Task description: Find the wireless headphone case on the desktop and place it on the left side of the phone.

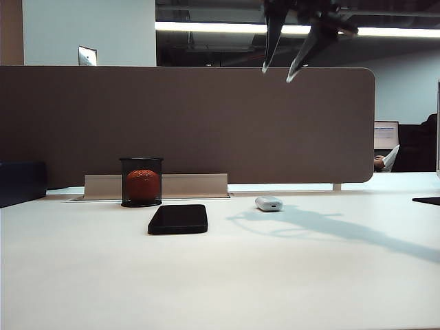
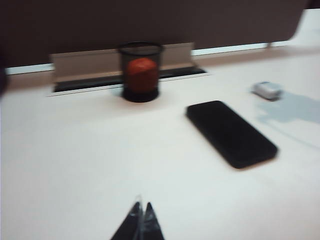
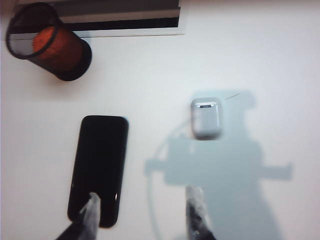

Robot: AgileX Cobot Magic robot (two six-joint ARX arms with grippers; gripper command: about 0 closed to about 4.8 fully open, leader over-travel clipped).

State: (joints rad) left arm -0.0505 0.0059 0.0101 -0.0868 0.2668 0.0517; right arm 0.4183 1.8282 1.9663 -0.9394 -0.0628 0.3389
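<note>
Right now the wireless headphone case lies on the desktop just right of the phone, untouched. Well above the phone, toward the case's side, hangs the right gripper, jaws apart and empty. It should probably drop straight over the case and straddle its narrow sides. Nearer than the phone, the left gripper is moving, tips pressed together.

Black mesh cup holding orange ball, upright before brown fabric partition panel; beige cable tray behind cup; monitor far right.
</note>
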